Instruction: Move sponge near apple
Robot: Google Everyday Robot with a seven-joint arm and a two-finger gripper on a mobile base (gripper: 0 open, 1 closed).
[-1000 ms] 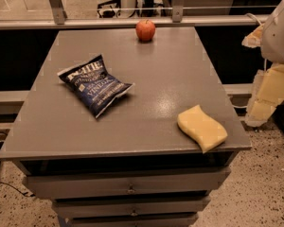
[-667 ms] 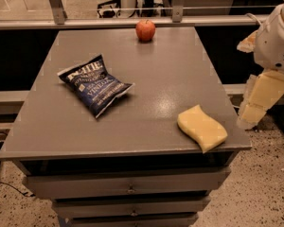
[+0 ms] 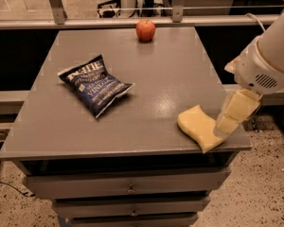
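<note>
The sponge (image 3: 201,127), a pale yellow foam block with wavy sides, lies at the front right corner of the grey table (image 3: 146,84). The apple (image 3: 145,30), small and red-orange, sits at the table's far edge near the middle. My gripper (image 3: 227,124) hangs from the white arm at the right, its pale yellow fingers pointing down just right of the sponge, at the table's right edge. Nothing is in it.
A dark blue chip bag (image 3: 94,85) lies on the left half of the table. Drawers run below the table's front edge. A metal rail stands behind the table, close to the apple.
The arm has moved left and down toward the table, bringing the gripper from off the right side to right beside the sponge. The sponge, apple and bag have not moved.
</note>
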